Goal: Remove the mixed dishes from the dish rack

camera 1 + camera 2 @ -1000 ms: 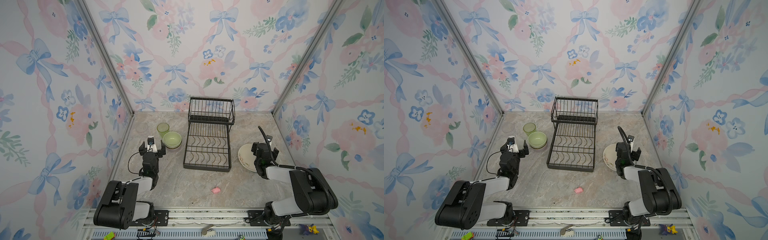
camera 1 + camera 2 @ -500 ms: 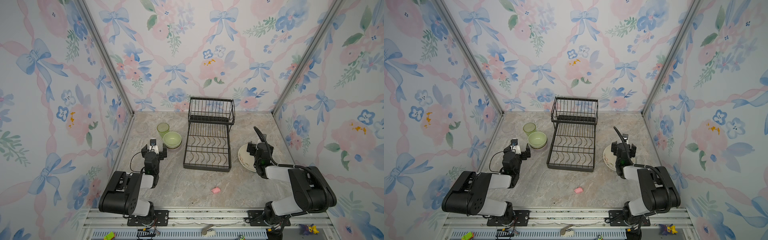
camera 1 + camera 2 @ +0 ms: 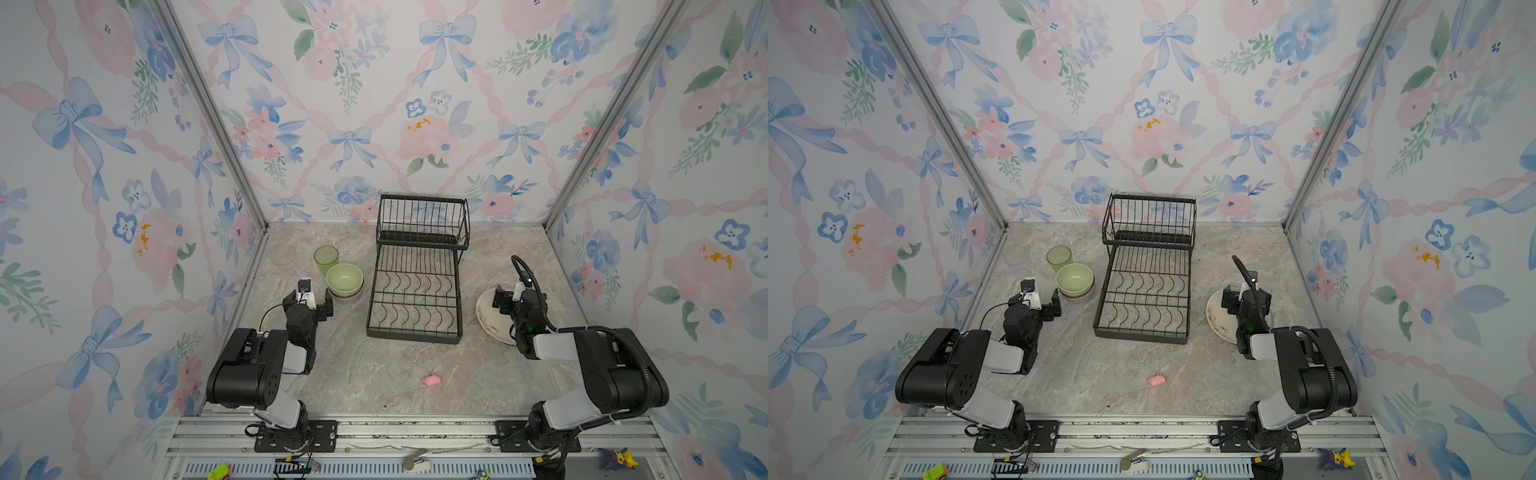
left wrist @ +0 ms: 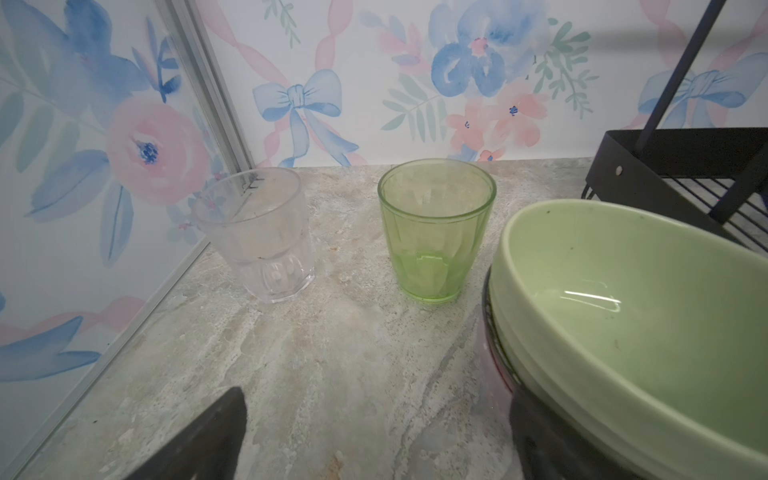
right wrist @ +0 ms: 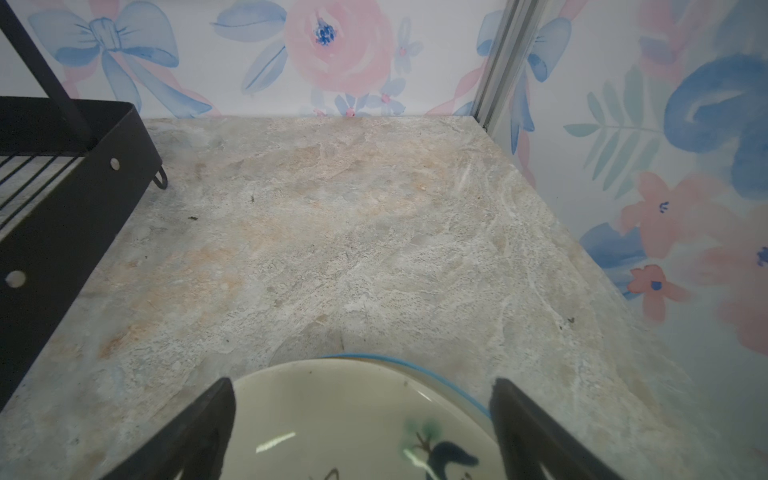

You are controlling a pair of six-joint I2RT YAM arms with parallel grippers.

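The black wire dish rack [image 3: 417,286] [image 3: 1146,286] stands empty in mid-table, in both top views. Left of it stand a pale green bowl [image 3: 344,279] [image 4: 623,316] nested on other bowls, a green tumbler [image 3: 326,258] [image 4: 434,228] and a clear glass [image 3: 284,255] [image 4: 257,232]. My left gripper [image 3: 311,305] [image 4: 376,415] is open and empty, just in front of the bowl stack. To the right lies a cream plate [image 3: 488,320] [image 5: 332,415] with dark drawings, a blue rim showing under it. My right gripper [image 3: 512,296] [image 5: 361,390] hovers open over this plate.
A small pink lump [image 3: 431,380] lies on the marble table [image 3: 374,365] in front of the rack. Flowered walls close in the left, back and right sides. The rack's corner shows in both wrist views.
My left arm has lowered its gripper, which stays by the bowls. The right gripper has shifted left over the plate. Both stay open.
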